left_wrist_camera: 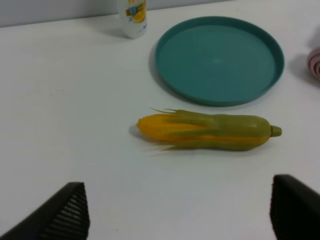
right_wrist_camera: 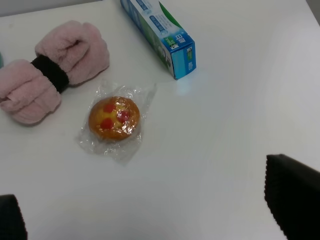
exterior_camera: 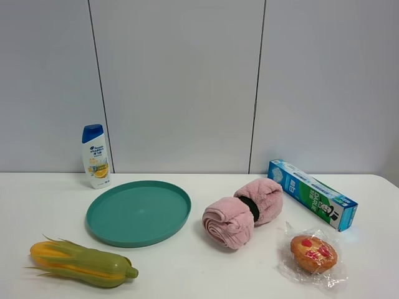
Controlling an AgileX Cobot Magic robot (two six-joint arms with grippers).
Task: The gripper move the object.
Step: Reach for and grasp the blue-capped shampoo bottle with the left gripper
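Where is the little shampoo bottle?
In the high view the shampoo bottle stands upright at the back left of the table, near the wall, just behind the green plate.

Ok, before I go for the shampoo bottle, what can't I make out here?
- Left gripper and right gripper: absent from the exterior high view; each wrist view shows only fingertips at the frame edge.
- Shampoo bottle: left wrist view cuts off its cap; label print too small in the exterior view.
- Pink towel: only a sliver at the left wrist frame edge.
- Toothpaste box: far end cut off in the right wrist view.
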